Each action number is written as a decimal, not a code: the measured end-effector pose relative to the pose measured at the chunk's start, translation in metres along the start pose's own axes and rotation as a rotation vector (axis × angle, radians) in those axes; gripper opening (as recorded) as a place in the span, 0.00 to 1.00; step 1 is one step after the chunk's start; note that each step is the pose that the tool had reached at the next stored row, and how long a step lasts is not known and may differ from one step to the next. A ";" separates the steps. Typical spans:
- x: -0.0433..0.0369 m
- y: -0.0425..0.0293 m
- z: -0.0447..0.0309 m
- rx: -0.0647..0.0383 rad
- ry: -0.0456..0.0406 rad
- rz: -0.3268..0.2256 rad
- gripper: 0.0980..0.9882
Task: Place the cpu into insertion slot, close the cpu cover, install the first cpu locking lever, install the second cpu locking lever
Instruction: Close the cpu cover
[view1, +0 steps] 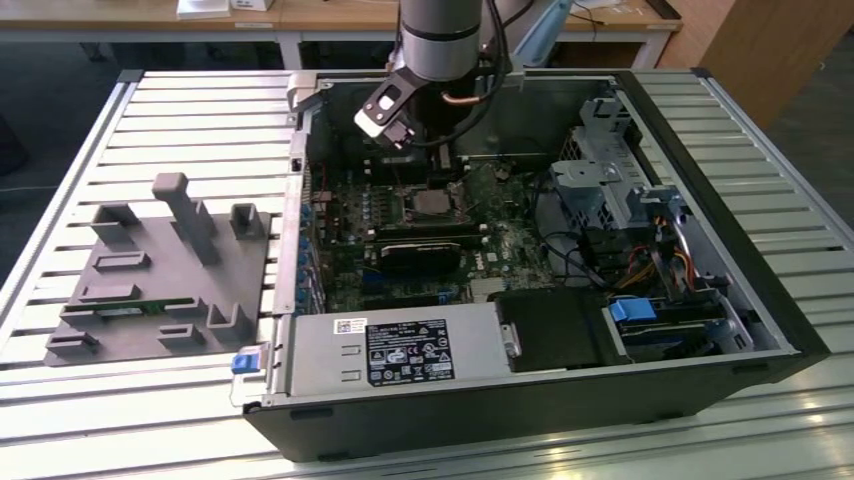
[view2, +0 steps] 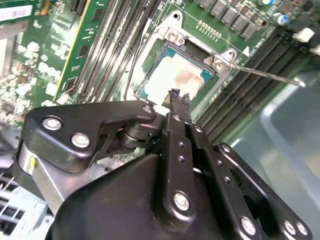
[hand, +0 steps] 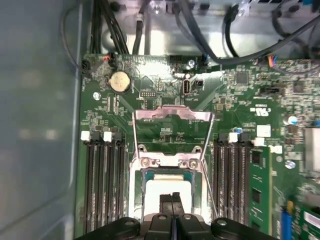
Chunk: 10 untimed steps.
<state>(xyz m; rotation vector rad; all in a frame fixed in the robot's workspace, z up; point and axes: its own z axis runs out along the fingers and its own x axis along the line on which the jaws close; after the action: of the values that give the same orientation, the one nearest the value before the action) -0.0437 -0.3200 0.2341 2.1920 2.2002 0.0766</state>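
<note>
While the arm reaches down into the open computer case (view1: 767, 345) on the slatted table (view1: 147, 120), the gripper (view1: 400, 138) hangs above the green motherboard (view1: 501, 255), over the insertion slot (view1: 430, 205) as the exterior view shows it. In both wrist views the jaws are pressed together with nothing between them, and the gripper's (view2: 180, 96) narrow black tips point down at the cpu (view2: 170, 80), which lies flat inside the slot with its pale, silvery face up. Whether the tips touch that face cannot be told. In the first wrist view the gripper (hand: 172, 196) sits over the middle of the cpu (hand: 155, 189), with the slot's silver rim (hand: 135, 195) framing the chip on either side. The cpu cover (hand: 172, 114) is not down: its thin silver frame is swung open on the hinge side, away from the socket, so the green board shows through its square window. In the second wrist view a thin metal lever rod (view2: 265, 74) juts out from one corner of the slot (view2: 172, 34) and runs across the long black memory slots (view2: 250, 100) beside it. More memory slots (hand: 102, 185) flank the socket in the first wrist view, and a round coin battery (hand: 120, 81) sits on the board beyond the open cover. On the table at the exterior view's left, well apart from the case, stands a grey fixture (view1: 160, 270) with upright posts.
</note>
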 end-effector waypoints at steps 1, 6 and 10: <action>0.0000 0.0002 -0.0037 0.000 0.0001 0.000 0.01; -0.0013 0.0006 -0.0109 0.000 0.0019 0.000 0.01; -0.0065 0.0003 -0.0110 0.000 0.0021 0.000 0.01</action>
<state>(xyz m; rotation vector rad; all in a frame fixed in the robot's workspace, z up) -0.0440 -0.3266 0.2450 2.1932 2.2011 0.0790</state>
